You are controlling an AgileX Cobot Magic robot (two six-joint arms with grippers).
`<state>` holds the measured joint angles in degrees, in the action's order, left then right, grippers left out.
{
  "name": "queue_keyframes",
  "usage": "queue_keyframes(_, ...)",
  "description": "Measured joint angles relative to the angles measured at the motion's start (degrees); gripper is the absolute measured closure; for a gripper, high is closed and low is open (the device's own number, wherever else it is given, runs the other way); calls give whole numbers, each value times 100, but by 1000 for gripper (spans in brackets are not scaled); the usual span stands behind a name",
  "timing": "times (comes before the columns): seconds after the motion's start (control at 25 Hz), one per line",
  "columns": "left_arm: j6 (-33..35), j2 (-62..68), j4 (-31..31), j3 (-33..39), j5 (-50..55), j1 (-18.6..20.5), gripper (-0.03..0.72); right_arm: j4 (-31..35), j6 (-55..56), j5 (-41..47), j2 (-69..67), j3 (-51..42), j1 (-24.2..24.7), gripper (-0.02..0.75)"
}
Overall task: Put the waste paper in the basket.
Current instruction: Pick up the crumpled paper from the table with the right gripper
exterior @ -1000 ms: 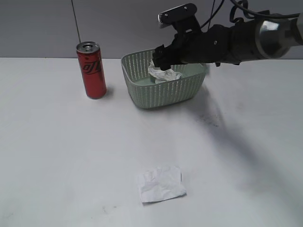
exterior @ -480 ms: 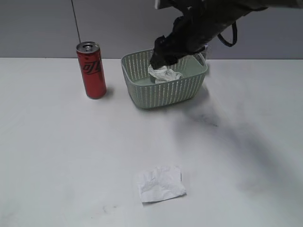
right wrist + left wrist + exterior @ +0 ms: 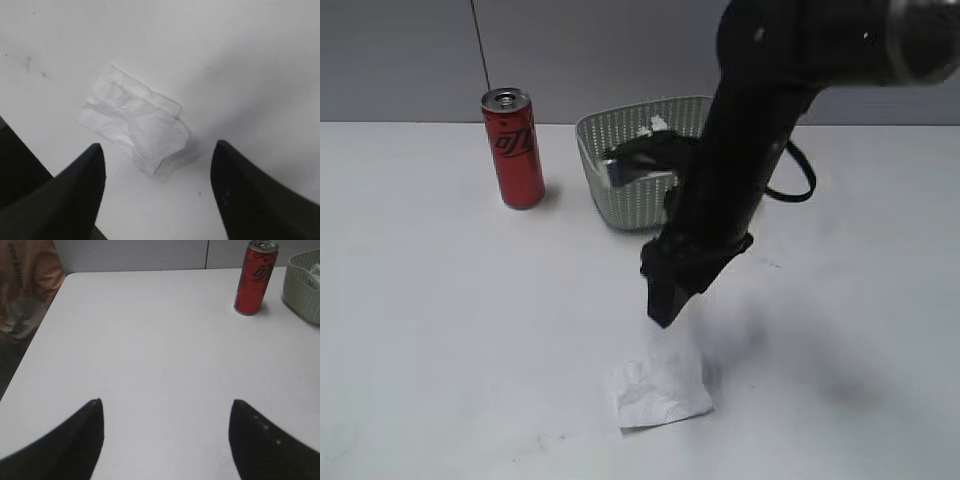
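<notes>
A flat, squarish piece of white waste paper [image 3: 659,389] lies on the white table near the front; it also shows in the right wrist view [image 3: 135,119]. My right gripper [image 3: 661,310] hangs just above and behind it, open and empty, its jaws [image 3: 157,149] spread wide. The sage-green basket [image 3: 630,180] stands at the back, partly hidden by the right arm, with white paper [image 3: 650,128] showing inside. Its corner shows in the left wrist view [image 3: 302,277]. My left gripper [image 3: 165,405] is open and empty over bare table, out of the exterior view.
A red drink can [image 3: 514,148] stands upright left of the basket; it also shows in the left wrist view [image 3: 255,276]. The table's left edge [image 3: 35,335] runs beside a brown bag [image 3: 25,285] off the table.
My right arm has swung from over the basket, forward and down, to just above the flat paper at the front. The paper wad it was with stays in the basket.
</notes>
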<state>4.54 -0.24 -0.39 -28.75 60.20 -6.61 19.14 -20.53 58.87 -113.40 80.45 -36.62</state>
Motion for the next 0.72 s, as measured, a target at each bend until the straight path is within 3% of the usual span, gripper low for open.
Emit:
queue_keyframes(0.28, 0, 0, 0, 0, 0, 0, 97, -1318, 1360, -960, 0, -612, -1180, 239)
queue_keyframes(0.72, 0, 0, 0, 0, 0, 0, 97, -1445, 2053, -1226, -638, -669, -1295, 239)
